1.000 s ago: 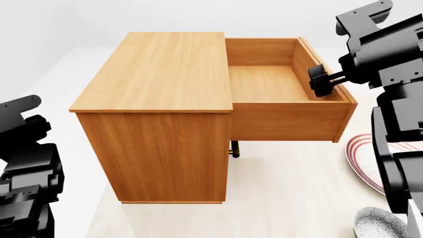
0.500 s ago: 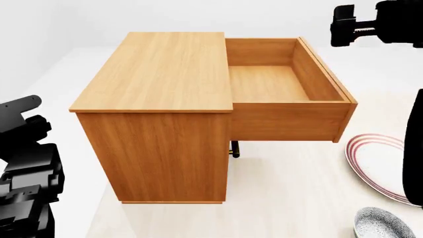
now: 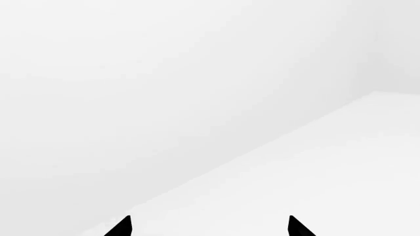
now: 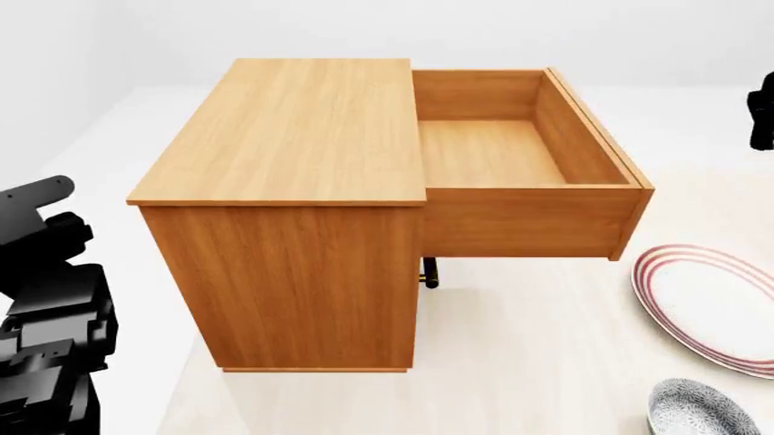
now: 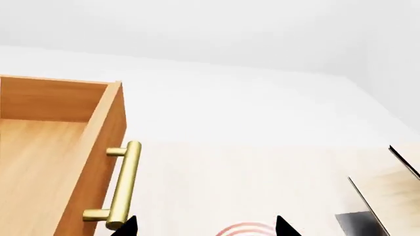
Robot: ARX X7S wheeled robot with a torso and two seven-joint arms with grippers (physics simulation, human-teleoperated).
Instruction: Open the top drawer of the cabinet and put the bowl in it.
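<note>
The cabinet (image 4: 296, 172) stands in the middle of the head view with its top drawer (image 4: 520, 154) pulled out to the right, its inside bare. The drawer's brass handle (image 5: 125, 184) shows close by in the right wrist view, beside my right gripper (image 5: 204, 228), which is open and holds nothing. Only a black sliver of the right arm (image 4: 764, 116) shows in the head view. The bowl (image 4: 699, 412) sits on the floor at the lower right. My left gripper (image 3: 208, 230) is open, facing bare wall and floor; the left arm (image 4: 49, 299) hangs left of the cabinet.
A white plate with red rings (image 4: 713, 304) lies on the floor between the drawer front and the bowl; its rim (image 5: 253, 228) shows under the right gripper. A pale wooden rack on a black base (image 5: 374, 206) stands beyond the plate. A white wall rises behind the cabinet.
My right gripper has left the drawer's front edge, rising and swinging away to the right until almost out of the head view. The drawer stays open. The left arm has not moved.
</note>
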